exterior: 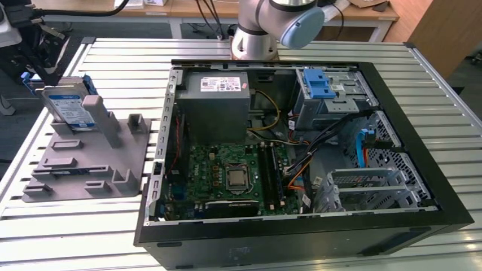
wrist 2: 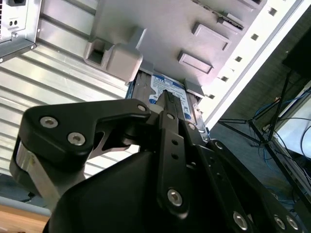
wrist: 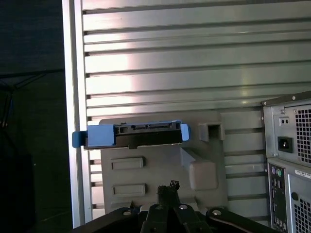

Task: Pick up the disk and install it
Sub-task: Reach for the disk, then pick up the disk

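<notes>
Standing on edge in a grey holder (exterior: 84,165) at the exterior view's left, the disk (exterior: 68,107) is seen apart from the gripper (wrist: 168,187), whose fingertips are pressed together on nothing. An open computer case (exterior: 301,244) is set just beside the holder. Both are carried by a slatted metal table (exterior: 75,228); a wooden desk (exterior: 203,7) is seen behind.
</notes>
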{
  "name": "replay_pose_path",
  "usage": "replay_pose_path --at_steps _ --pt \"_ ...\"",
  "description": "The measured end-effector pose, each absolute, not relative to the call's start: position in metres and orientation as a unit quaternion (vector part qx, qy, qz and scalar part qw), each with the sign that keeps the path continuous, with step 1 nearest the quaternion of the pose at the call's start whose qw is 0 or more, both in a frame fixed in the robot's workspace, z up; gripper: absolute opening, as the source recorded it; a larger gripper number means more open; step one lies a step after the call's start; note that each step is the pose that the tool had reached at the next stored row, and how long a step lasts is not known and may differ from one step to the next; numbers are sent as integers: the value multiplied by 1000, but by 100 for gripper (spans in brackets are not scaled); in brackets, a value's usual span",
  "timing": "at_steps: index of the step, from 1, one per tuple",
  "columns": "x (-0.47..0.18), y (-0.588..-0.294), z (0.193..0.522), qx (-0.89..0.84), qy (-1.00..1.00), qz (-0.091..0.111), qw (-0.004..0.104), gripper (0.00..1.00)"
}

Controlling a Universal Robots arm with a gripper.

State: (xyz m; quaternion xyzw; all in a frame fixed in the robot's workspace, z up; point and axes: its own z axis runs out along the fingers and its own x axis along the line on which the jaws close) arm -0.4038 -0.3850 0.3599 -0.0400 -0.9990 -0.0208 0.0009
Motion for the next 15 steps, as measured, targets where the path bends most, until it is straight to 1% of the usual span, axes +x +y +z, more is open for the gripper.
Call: replay_pose_path --at_steps 15 --pt "-422 -379 358 -40 -999 -20 1 11"
